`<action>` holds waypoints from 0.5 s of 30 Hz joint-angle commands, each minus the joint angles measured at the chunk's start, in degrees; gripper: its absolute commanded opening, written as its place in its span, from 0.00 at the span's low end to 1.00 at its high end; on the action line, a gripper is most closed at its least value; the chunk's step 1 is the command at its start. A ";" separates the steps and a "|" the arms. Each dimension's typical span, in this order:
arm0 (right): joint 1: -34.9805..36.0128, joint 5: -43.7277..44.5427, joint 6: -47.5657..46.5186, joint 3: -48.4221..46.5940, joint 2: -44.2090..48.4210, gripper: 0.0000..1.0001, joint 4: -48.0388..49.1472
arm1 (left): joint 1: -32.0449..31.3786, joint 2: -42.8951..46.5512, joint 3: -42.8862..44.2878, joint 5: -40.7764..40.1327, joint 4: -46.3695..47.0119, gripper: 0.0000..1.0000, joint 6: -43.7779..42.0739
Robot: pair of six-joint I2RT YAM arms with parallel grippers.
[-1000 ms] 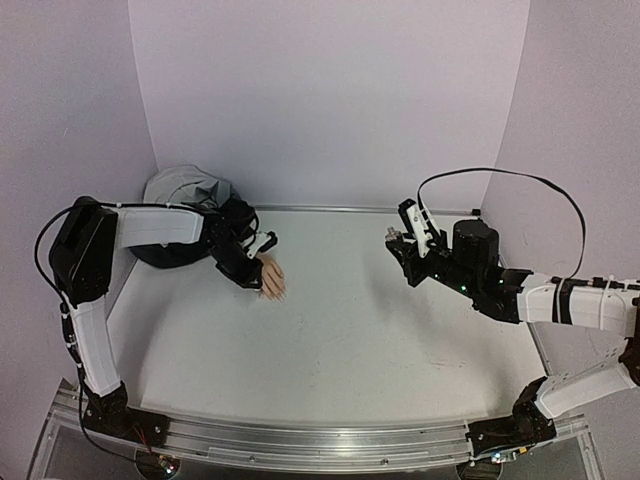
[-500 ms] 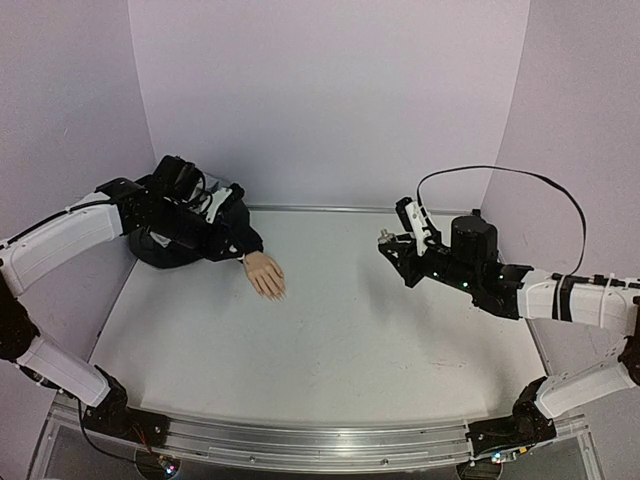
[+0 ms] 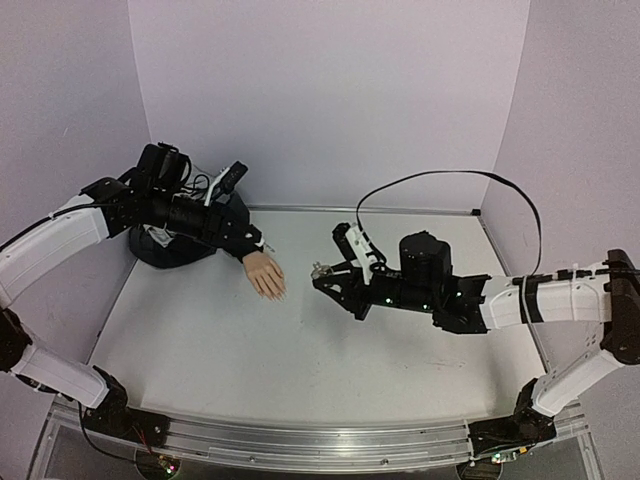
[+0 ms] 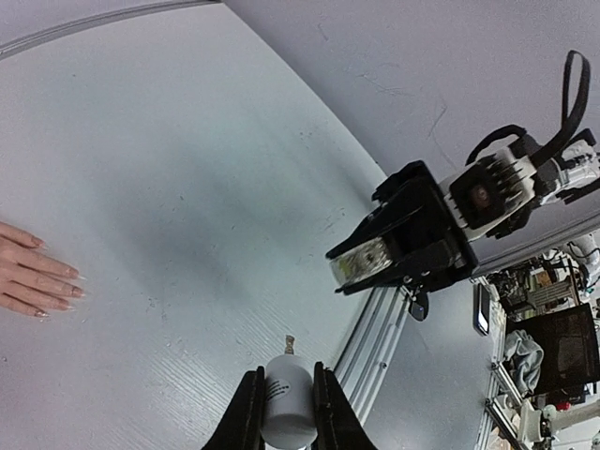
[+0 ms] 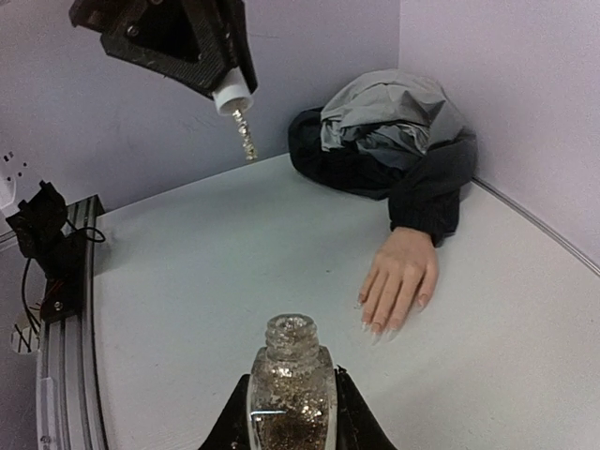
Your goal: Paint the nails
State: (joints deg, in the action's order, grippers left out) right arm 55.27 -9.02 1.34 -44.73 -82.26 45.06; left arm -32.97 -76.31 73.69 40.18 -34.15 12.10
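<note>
As the right gripper [image 3: 322, 272], clenching the glitter bottle [image 5: 292, 394], is closing on the mannequin hand [image 3: 267, 276], the left gripper [image 4: 285, 386], grasping the brush cap [image 5: 234, 97], is lifting away, the nails [image 5: 375, 328] apparently unpainted

One mannequin hand [image 3: 267, 275], one jacket [image 5: 394, 141], bottle [image 5: 291, 398], cap [image 4: 286, 408].

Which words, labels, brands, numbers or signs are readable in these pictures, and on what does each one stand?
No text can be read anywhere.
White plastic brush cap in the left gripper: a faint dark mark, perhaps print, too small to read.
Clear glass bottle of gold glitter polish in the right gripper: no label shows.
</note>
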 commanded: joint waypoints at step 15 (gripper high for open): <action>6.17 2.21 -3.07 -10.93 -9.33 0.00 9.35 | -3.56 3.46 0.03 8.06 2.89 0.00 -0.59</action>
State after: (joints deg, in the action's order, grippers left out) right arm 61.43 -9.32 0.71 -52.82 -91.55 49.56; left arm -35.79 -72.29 72.62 46.98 -31.92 13.32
